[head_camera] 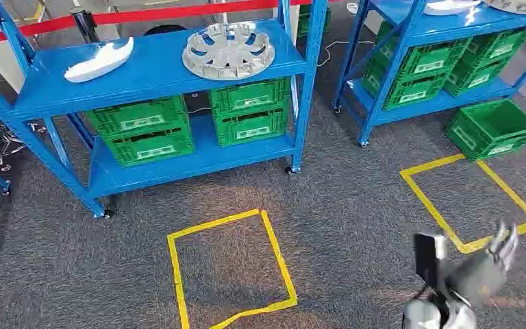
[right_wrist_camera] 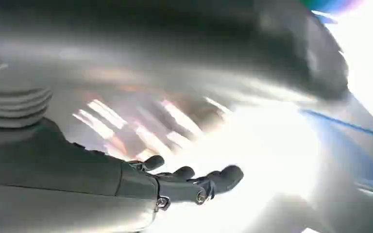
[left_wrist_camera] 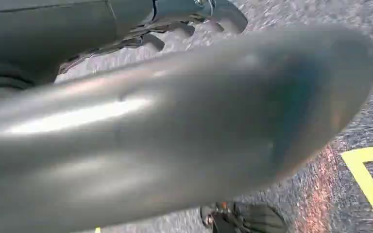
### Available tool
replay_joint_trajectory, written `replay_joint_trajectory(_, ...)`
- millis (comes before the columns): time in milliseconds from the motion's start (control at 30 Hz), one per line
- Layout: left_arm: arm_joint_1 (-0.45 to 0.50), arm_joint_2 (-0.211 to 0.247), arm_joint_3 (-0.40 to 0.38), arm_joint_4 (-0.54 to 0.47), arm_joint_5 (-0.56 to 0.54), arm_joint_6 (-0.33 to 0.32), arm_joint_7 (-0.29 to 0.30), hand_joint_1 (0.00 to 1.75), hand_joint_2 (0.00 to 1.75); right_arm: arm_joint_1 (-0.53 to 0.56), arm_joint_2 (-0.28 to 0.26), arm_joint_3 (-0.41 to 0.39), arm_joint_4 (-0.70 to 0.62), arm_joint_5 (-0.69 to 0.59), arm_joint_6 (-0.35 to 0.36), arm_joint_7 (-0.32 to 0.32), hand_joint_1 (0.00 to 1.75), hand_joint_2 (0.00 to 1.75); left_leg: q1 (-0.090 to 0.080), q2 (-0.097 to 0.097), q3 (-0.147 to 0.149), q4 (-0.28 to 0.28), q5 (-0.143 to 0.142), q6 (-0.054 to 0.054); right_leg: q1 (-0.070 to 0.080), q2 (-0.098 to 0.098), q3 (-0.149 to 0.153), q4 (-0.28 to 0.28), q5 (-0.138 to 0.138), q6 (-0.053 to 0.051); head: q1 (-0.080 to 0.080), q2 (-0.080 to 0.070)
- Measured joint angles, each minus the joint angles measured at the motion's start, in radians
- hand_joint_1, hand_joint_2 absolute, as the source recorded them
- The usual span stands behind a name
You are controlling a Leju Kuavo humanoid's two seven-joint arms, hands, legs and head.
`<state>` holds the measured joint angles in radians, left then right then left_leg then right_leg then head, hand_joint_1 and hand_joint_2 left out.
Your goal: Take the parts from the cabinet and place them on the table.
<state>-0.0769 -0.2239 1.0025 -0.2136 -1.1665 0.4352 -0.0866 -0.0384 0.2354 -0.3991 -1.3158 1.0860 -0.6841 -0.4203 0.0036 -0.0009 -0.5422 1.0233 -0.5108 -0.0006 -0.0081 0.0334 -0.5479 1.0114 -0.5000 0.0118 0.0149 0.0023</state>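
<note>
Facing the blue shelf [head_camera: 157, 65] with its hubcap [head_camera: 228, 50], my right hand [head_camera: 496, 250] hangs empty, fingers apart; my left hand's [left_wrist_camera: 175, 29] state I cannot tell.

Green crates [head_camera: 140, 128] stacked on lower shelves, another green crate [head_camera: 493, 128] on the grey carpet [head_camera: 356, 212] near a yellow tape square [head_camera: 469, 199]. Second yellow tape outline [head_camera: 226, 271] ahead. Red barrier band [head_camera: 144, 15] behind.
</note>
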Motion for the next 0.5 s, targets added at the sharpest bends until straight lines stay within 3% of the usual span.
replay_joint_trajectory(67,-0.011,-0.002,0.006,0.003,-0.002,0.002,-0.003,0.00,0.00,-0.001,-0.001,0.112,-0.069,0.229,-0.011,0.043,0.00,1.75,0.000,-0.001,0.001,0.000,0.001,-0.001,0.000,-0.001,0.001,0.000,0.000,0.000,0.000,0.000)
replay_joint_trajectory(100,-0.013,-0.003,0.013,0.004,-0.002,0.002,-0.006,0.00,0.00,0.001,-0.001,0.159,-0.096,0.250,-0.012,0.061,0.00,1.75,0.000,-0.004,0.000,0.000,0.002,-0.001,0.000,-0.003,0.001,0.000,0.000,0.000,0.001,0.000)
replay_joint_trajectory(233,-0.012,-0.004,0.019,0.008,-0.002,0.002,-0.010,0.00,0.00,-0.001,-0.009,0.327,-0.159,0.229,-0.003,0.098,0.00,1.75,0.001,-0.005,-0.001,0.000,0.003,-0.003,0.001,-0.004,0.001,0.000,0.000,0.000,0.000,0.000)
replay_joint_trajectory(500,-0.014,-0.005,0.034,0.011,0.000,0.000,-0.013,0.00,0.00,-0.003,-0.048,0.550,-0.178,0.303,0.063,0.141,0.00,1.75,0.001,-0.005,-0.002,0.000,0.003,-0.003,0.000,-0.005,0.000,0.001,0.000,0.000,0.000,0.000)
